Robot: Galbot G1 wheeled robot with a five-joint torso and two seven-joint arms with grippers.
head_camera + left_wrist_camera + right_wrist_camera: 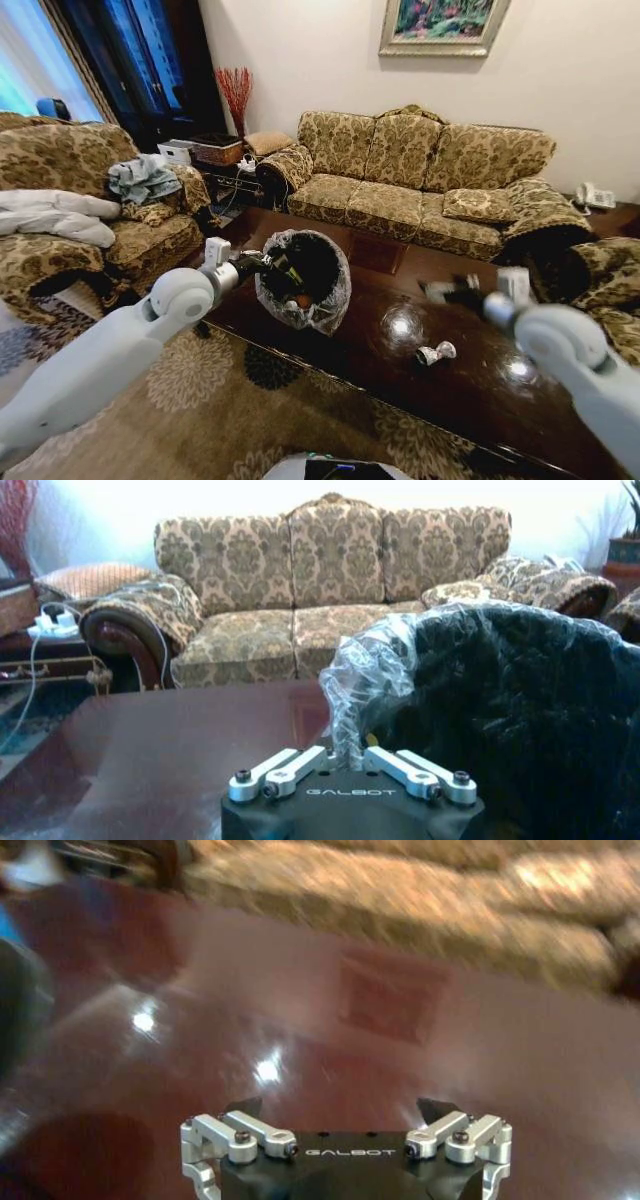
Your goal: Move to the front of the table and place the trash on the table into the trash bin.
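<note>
**A:** Biggest first: where does everything sit?

**B:** The table (340,372) runs across the middle of the room, with the sofa beyond its far side. The trash bin (322,262) is at the table's left part, tipped so its mouth faces the robot. I cannot tell whether its base rests on the wood.

**A:** And the arms?

**B:** The left gripper (262,264) is at the bin's left rim, fingers clenched on a fold of the plastic liner; the left wrist view shows the bag pinched between them. The right gripper (340,1105) hovers over the table's right part, fingers spread with nothing between them.

**A:** What is left to pick up?

**B:** A small grey-white piece of crumpled trash lies on the near right part of the table, just nearer to the robot than the right gripper.

**A:** How would you do this step well?

**B:** I'd judge the right gripper should drop straight over the crumpled piece and close across its narrow middle, since it looks likely to roll on the glossy top. The left should hold the bin steady, mouth open; a grip on thin liner alone could slip.

**A:** Counts?

**B:** One table, one bin, two grippers, one piece of trash on the table. Something orange shows inside the bin; I cannot count what else is in there.
</note>
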